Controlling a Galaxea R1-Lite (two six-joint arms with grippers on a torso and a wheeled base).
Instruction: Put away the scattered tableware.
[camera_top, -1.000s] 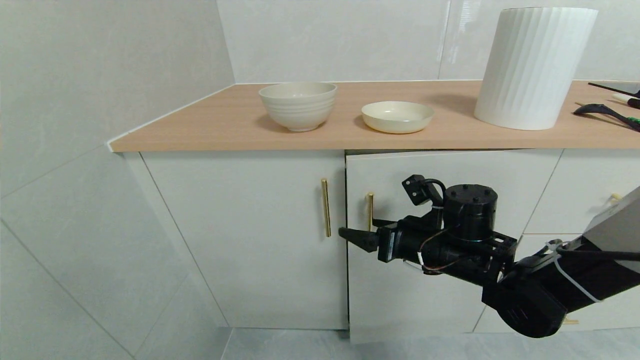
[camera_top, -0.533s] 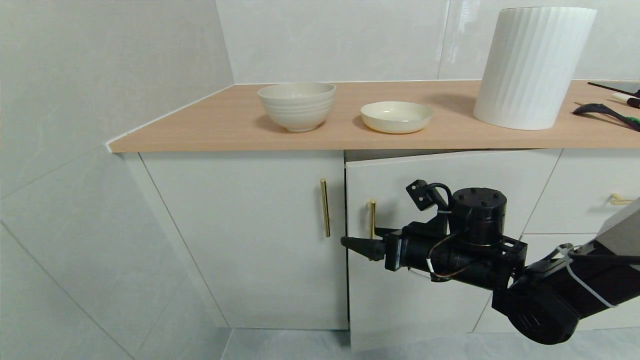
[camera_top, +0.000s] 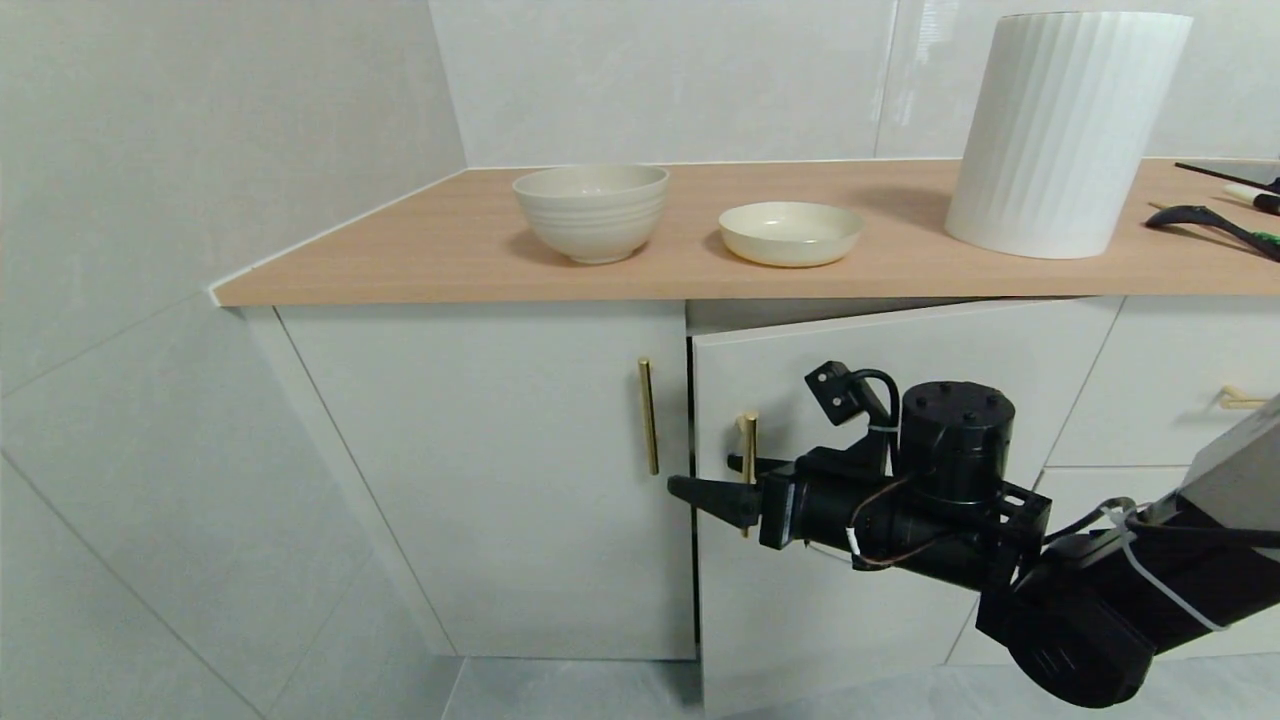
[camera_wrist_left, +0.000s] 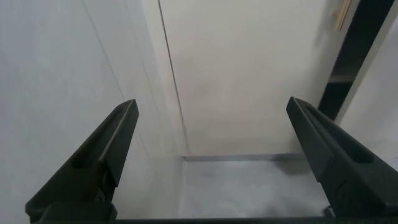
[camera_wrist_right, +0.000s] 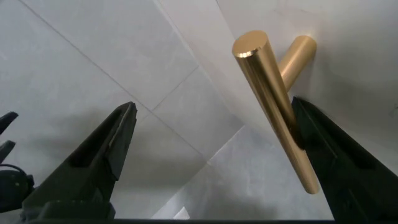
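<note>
Swinging the right cabinet door wide looks like the step in hand: it stands slightly ajar, with a dark gap at its top edge. The right hand is at its brass handle. In the right wrist view the fingers are spread open, and the bar sits between them against one finger, hooked and not pinched.

To do this well, I would either close the fingers on the bar or keep that finger firmly behind it. The pull should follow the door's arc around its hinge, because a straight pull could let the round bar slip off. The door should open fully, so it leaves room for a loaded hand.

The left hand is open and holds nothing, low in front of the left cabinet door.

The tableware sits on the surface above the cabinets:
- One deep bowl above the left cabinet door.
- One shallow dish beside the bowl but not touching it.

Other things:
- Two cabinet doors, each with one upright handle.
- One drawer pull further right.
- One white ribbed container.
- Some dark utensils at the edge, too cut off to count.
</note>
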